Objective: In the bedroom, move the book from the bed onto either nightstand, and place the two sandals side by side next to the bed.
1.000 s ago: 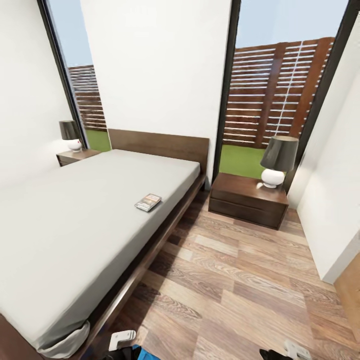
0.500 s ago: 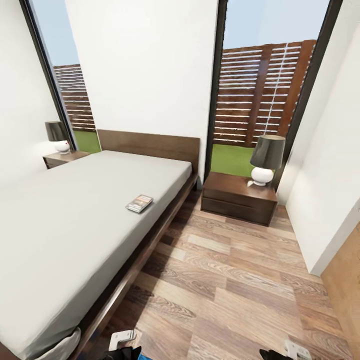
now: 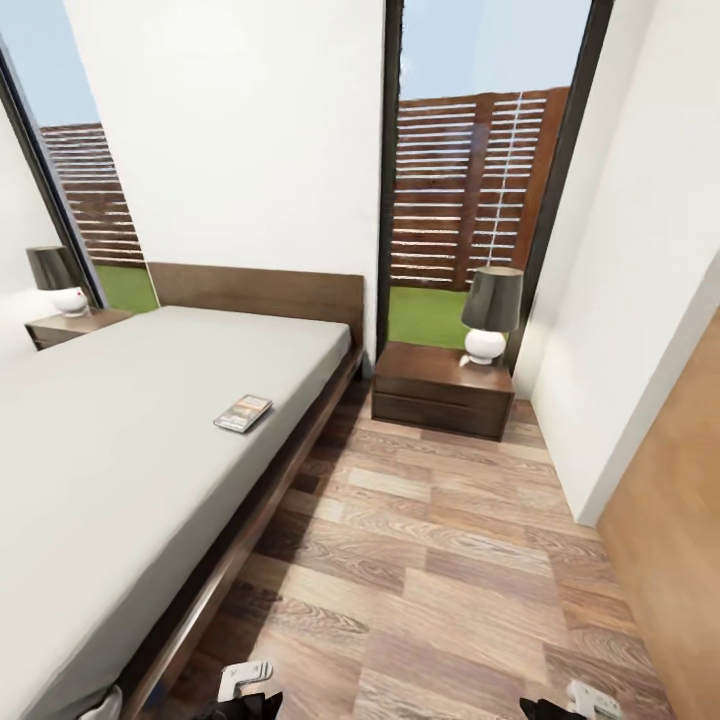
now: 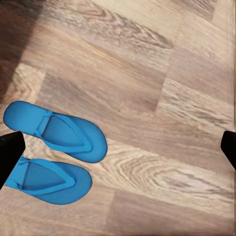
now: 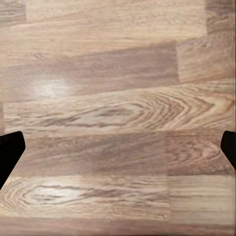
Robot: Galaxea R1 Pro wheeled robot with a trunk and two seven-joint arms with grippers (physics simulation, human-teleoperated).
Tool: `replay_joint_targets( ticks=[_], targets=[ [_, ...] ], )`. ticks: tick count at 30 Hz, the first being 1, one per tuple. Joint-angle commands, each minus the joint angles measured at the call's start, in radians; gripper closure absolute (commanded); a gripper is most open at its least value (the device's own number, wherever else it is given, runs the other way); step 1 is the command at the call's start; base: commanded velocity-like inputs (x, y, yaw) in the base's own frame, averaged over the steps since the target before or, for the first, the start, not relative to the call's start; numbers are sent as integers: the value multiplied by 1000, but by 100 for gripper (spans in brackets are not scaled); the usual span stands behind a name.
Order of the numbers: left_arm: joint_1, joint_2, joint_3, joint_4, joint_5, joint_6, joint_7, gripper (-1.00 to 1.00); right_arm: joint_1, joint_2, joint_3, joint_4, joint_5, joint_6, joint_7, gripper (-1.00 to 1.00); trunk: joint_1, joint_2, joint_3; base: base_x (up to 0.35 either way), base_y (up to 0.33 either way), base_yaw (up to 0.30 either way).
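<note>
From the head camera, the thin light-coloured paperback book (image 3: 243, 412) lies flat on the pale grey mattress of the large low bed (image 3: 110, 450), near the edge that faces the striped wood-plank floor (image 3: 440, 560). A reddish-brown wooden nightstand (image 3: 442, 390) stands just beside the brown headboard (image 3: 258, 292) and carries a dark-shaded lamp with a white base (image 3: 490, 314); a second nightstand (image 3: 72, 326) with a like lamp (image 3: 58, 280) stands across the bed.

The left wrist camera looks down on two bright blue flip-flop sandals (image 4: 55, 132) (image 4: 46, 179) lying side by side on the planks, touching or nearly so. The left end effector (image 4: 118, 147) is spread wide and empty.

In the right wrist camera, the right end effector (image 5: 118, 147) is likewise wide apart, holding nothing, over planks.
</note>
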Motion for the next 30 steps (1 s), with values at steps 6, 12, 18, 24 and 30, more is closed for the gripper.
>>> replay_joint_targets(
  ticks=[6,12,18,24,30],
  targets=[
    [0,0,1,1,8,-2,-4,-100,-1,0,8,0,-13,-1,4,-100,0,0,-1,0,0,-276],
    [5,0,1,1,8,-2,-4,-100,-1,0,8,0,-11,-1,4,-100,0,0,-1,0,0,-277],
    [7,0,1,1,8,-2,-4,-100,-1,0,8,1,-11,-1,4,-100,0,0,-1,0,0,-277],
    [7,-1,1,1,8,-2,-4,-100,-1,0,8,1,-10,-1,4,-100,0,0,-1,0,-3,-277],
    [7,-1,0,1,8,-2,-3,-100,-1,0,8,1,-11,-1,4,-100,0,0,-1,0,-117,-277]
  ],
)
